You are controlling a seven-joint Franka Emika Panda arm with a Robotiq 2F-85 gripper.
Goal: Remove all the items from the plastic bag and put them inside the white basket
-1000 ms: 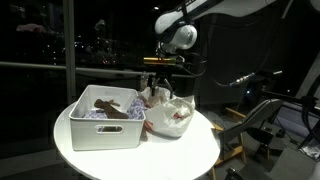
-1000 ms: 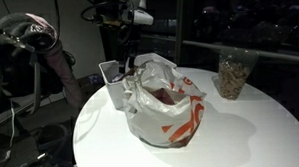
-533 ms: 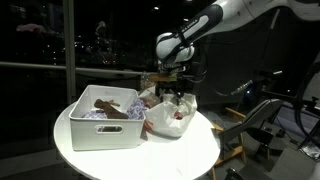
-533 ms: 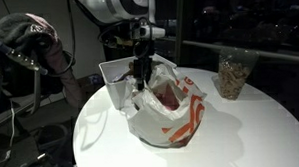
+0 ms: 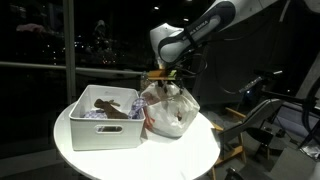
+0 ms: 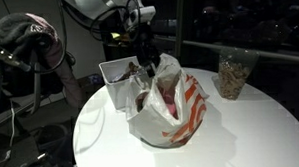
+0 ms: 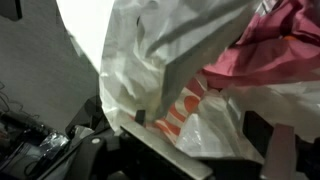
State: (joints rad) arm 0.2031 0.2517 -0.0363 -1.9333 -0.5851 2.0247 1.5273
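White plastic with orange-red print, the plastic bag (image 5: 170, 112) stands on the round table (image 5: 190, 158) and presses against a side wall of the white basket (image 5: 100, 130). Its mouth is drawn up into a peak, and a reddish bundle (image 6: 166, 99) shows inside. In the wrist view that bundle (image 7: 275, 45) lies in plain view at the upper right, beside folds of crumpled film. The gripper (image 5: 166, 82) hangs right at the top of the bag, on the side nearest the basket, with its tip among the raised plastic (image 6: 146, 67). The fingers are spread apart, not clamped on the bag. The basket already holds a dark brown piece (image 5: 108, 107) on pale crumpled material. Well apart from the bag, near the table's far edge, stands a clear jar (image 6: 230, 75) with brownish contents.
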